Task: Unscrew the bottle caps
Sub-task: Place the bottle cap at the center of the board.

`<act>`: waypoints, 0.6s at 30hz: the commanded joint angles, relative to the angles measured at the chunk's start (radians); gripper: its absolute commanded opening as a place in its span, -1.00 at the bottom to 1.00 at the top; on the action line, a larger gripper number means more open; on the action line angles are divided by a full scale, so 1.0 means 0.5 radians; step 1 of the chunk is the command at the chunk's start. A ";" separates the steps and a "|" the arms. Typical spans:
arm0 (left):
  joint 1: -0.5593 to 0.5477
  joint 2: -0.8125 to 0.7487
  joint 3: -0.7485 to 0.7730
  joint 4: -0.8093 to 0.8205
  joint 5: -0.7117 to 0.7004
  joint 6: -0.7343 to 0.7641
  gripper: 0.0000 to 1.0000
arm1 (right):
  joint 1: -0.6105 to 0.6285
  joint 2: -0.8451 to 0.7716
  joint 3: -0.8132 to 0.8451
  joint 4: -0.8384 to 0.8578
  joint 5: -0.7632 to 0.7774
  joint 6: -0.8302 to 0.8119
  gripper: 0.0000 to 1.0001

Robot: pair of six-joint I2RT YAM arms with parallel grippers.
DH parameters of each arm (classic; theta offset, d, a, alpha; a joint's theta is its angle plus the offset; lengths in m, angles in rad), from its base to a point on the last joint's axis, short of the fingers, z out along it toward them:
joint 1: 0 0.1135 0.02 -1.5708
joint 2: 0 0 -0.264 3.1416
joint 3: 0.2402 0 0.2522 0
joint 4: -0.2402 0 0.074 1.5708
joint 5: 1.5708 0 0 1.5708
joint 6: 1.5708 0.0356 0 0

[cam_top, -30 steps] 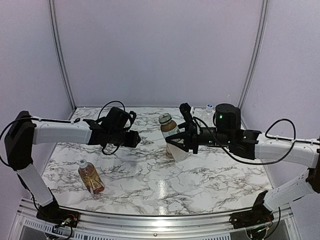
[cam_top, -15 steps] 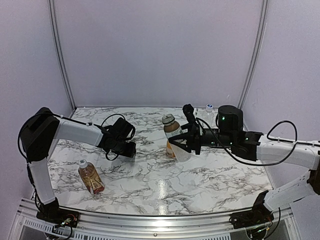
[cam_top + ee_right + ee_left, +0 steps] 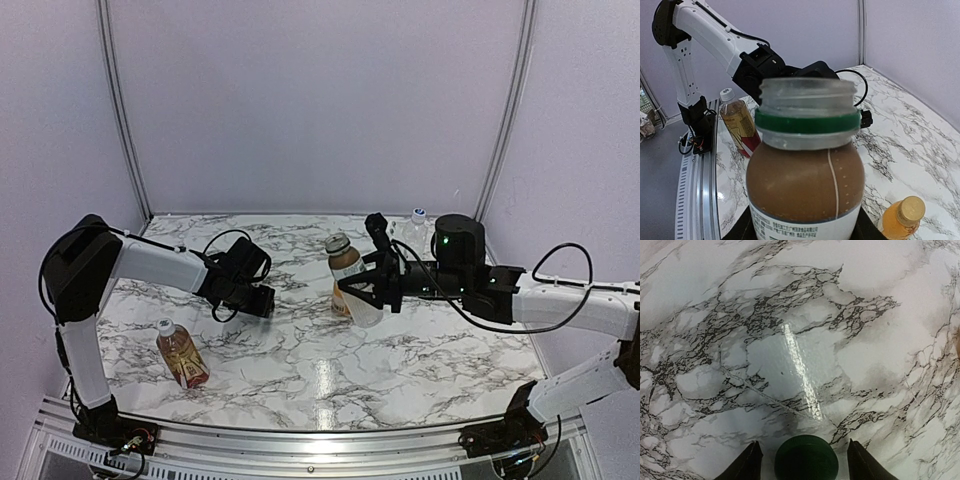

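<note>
A dark green cap (image 3: 806, 458) lies on the marble table between the fingertips of my left gripper (image 3: 803, 442), with a gap on each side; that gripper is open. My right gripper (image 3: 362, 290) is shut on the short bottle (image 3: 805, 180) of brown drink with a white label, holding it tilted above the table. The bottle's mouth is bare, with only a green ring round the neck. A tea bottle (image 3: 182, 354) with a red label and white cap stands at the front left. An orange juice bottle (image 3: 900, 219) with its orange cap stands just behind the held bottle.
A clear bottle with a white and blue cap (image 3: 417, 222) stands at the back right near the wall. The left arm (image 3: 150, 265) stretches low across the left half of the table (image 3: 320, 370). Grey walls close in the back and sides.
My left gripper drew back to the left, came down to the table and opened, leaving the green cap free between its fingers. The right arm with the bottle shifted only slightly.
</note>
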 commanded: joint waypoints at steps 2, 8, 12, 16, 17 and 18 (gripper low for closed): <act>0.017 -0.137 -0.008 -0.062 -0.037 0.061 0.34 | -0.015 -0.051 0.004 0.049 0.020 0.023 -0.65; 0.017 -0.383 -0.018 -0.062 -0.056 0.114 0.66 | -0.019 -0.055 -0.019 0.050 0.005 0.026 -0.63; 0.018 -0.592 -0.023 -0.040 -0.024 0.101 0.83 | -0.015 -0.045 -0.026 0.049 -0.033 0.012 -0.62; 0.017 -0.802 -0.033 0.067 0.255 0.109 0.92 | -0.016 -0.023 -0.033 0.075 -0.076 0.001 -0.61; 0.017 -0.852 -0.037 0.101 0.371 0.116 0.93 | -0.015 -0.016 -0.030 0.082 -0.089 -0.003 -0.61; 0.017 -0.903 -0.043 0.145 0.483 0.125 0.95 | -0.016 -0.004 -0.026 0.086 -0.110 -0.006 -0.60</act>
